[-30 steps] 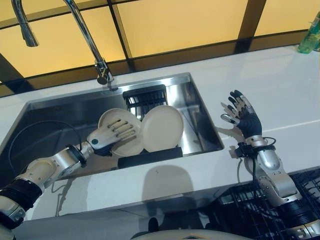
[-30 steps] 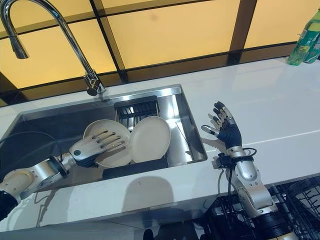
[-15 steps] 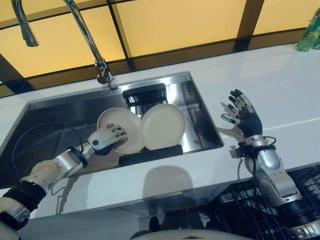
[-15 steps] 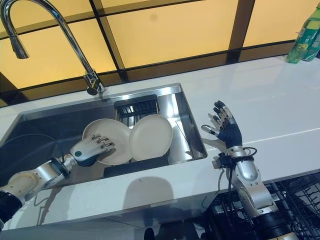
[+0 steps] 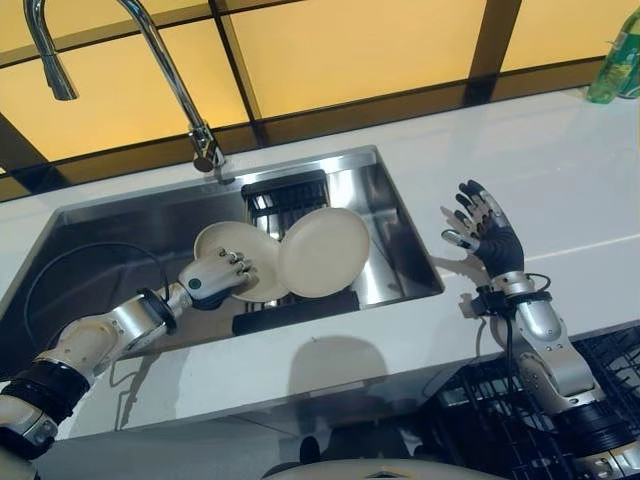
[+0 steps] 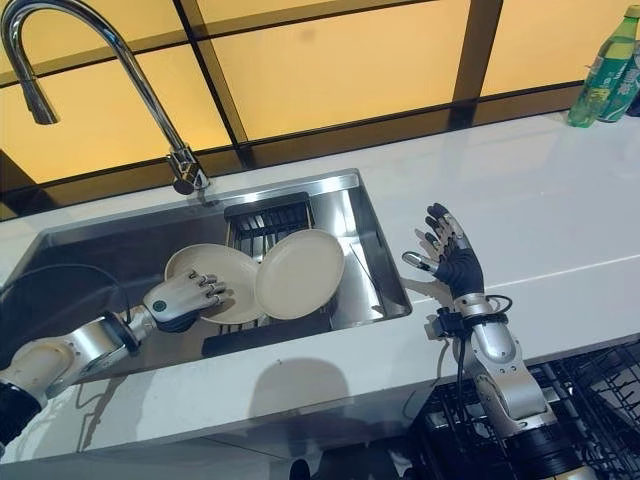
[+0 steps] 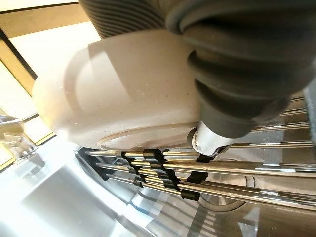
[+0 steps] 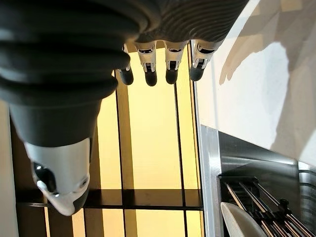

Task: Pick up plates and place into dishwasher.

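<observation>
Sink: rectangular brushed stainless-steel basin (image 5: 120, 225) sunk into a smooth white countertop (image 5: 560, 190); walls glossy and reflective.
Sink contents: a black wire dish rack (image 5: 290, 195) with thin metal rods and dark clips stands in the basin's right half; two plates are propped in it.
Left plate: round matte cream plate (image 5: 232, 255) with a shallow raised rim, standing tilted on edge in the rack, partly overlapped by its neighbour.
Right plate: second round cream plate (image 5: 325, 252), same finish, leaning tilted in the rack, face turned up and toward the robot, in front of the first plate's right edge.
Left hand: the left hand (image 5: 212, 277) is down in the sink at the lower left rim of the left plate; fingers curled over the plate's face and edge, gripping it. In the left wrist view the plate's pale underside (image 7: 123, 94) lies right against the hand, above the rack rods.
Right hand: the right hand (image 6: 452, 258) is raised over the countertop just right of the sink, palm toward the basin, fingers spread and straight, holding nothing.
Tap: tall curved chrome faucet (image 6: 120, 75) rising behind the sink.
Backdrop: amber-yellow panels (image 5: 340, 50) divided by dark frames.
Countertop items: green translucent plastic bottle (image 6: 600, 68) at the far right corner.
Dishwasher: black wire basket (image 5: 490, 420) below the counter edge at lower right; what it holds cannot be made out.
</observation>
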Available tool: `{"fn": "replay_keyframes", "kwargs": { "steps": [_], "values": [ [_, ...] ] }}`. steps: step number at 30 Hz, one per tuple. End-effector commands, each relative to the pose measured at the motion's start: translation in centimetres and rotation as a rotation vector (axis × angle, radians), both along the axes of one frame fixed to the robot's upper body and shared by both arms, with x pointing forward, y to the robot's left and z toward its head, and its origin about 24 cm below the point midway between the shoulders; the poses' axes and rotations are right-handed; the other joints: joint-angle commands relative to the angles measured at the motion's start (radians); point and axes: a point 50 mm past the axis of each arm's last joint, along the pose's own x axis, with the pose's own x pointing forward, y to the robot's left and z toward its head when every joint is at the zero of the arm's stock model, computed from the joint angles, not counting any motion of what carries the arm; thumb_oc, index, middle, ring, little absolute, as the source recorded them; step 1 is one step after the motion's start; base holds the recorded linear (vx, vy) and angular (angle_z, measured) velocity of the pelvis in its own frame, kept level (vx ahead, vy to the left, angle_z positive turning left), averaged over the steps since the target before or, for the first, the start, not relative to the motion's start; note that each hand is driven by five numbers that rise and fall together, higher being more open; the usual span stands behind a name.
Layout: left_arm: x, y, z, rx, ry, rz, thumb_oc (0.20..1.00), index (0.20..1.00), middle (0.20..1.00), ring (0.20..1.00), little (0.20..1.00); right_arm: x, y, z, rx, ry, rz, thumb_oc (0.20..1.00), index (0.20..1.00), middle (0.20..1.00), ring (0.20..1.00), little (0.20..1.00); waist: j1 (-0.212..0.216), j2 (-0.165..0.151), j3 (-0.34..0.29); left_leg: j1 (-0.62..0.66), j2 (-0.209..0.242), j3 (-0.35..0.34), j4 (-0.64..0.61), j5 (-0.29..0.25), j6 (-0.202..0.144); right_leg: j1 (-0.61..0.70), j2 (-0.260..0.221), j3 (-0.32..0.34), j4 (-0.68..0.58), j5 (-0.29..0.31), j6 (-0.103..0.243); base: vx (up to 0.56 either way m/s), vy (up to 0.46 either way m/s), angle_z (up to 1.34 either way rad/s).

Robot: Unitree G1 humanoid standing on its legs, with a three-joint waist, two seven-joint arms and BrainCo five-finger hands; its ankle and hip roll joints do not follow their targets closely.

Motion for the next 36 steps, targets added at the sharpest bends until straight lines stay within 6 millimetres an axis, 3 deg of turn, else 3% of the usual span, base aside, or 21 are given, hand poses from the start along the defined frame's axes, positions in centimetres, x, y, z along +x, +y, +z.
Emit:
{"fn": "replay_keyframes", "kwargs": {
  "steps": [1, 13, 21, 27, 36],
  "values": [
    [-0.4, 4.7, 1.6, 0.155, 0.022, 0.134, 0.200, 0.200, 0.200, 0.200, 0.200, -0.8, -0.7, 1.2, 0.005, -0.058, -0.007, 1.000, 1.000, 1.000, 1.000, 1.000, 0.048, -0.014, -0.046, 0.036, -0.048, 0.005, 0.008, -0.129, 0.055, -0.132, -0.054, -0.004, 0.026, 0.076, 0.061, 0.00, 0.000, 0.00],
    [-0.9, 5.6, 3.8, 0.217, 0.092, 0.182, 0.200, 0.200, 0.200, 0.200, 0.200, -0.9, -1.3, 1.4, 0.012, -0.054, -0.023, 1.000, 1.000, 1.000, 1.000, 1.000, 0.065, -0.009, -0.044, 0.032, -0.046, -0.012, 0.012, -0.125, 0.051, -0.130, -0.057, -0.016, 0.025, 0.078, 0.065, 0.00, -0.003, 0.01],
    [-0.2, 7.3, 9.4, 0.186, -0.156, 0.246, 0.200, 0.200, 0.200, 0.200, 0.200, -1.3, -1.6, 1.5, 0.028, -0.063, -0.037, 1.000, 1.000, 1.000, 1.000, 1.000, 0.092, -0.008, -0.058, 0.027, -0.040, -0.026, 0.009, -0.121, 0.045, -0.124, -0.057, -0.041, 0.017, 0.079, 0.061, -0.04, -0.038, 0.06],
    [0.2, 7.1, 11.5, 0.176, -0.248, 0.259, 0.200, 0.200, 0.200, 0.200, 0.200, -0.9, -1.4, 1.6, 0.036, -0.066, -0.045, 1.000, 1.000, 1.000, 1.000, 1.000, 0.101, -0.006, -0.070, 0.030, -0.042, -0.039, 0.008, -0.128, 0.043, -0.115, -0.056, -0.053, 0.013, 0.071, 0.059, -0.04, -0.016, 0.12],
    [-0.5, 5.9, 14.0, -0.028, -0.482, 0.129, 0.200, 0.200, 0.200, 0.200, 0.200, -1.2, -1.5, 1.7, 0.033, -0.080, -0.053, 1.000, 1.000, 1.000, 1.000, 1.000, 0.116, -0.019, -0.091, 0.025, -0.036, -0.045, 0.008, -0.130, 0.039, -0.115, -0.048, -0.063, 0.008, 0.065, 0.053, -0.05, -0.007, 0.06]
  ]
}}
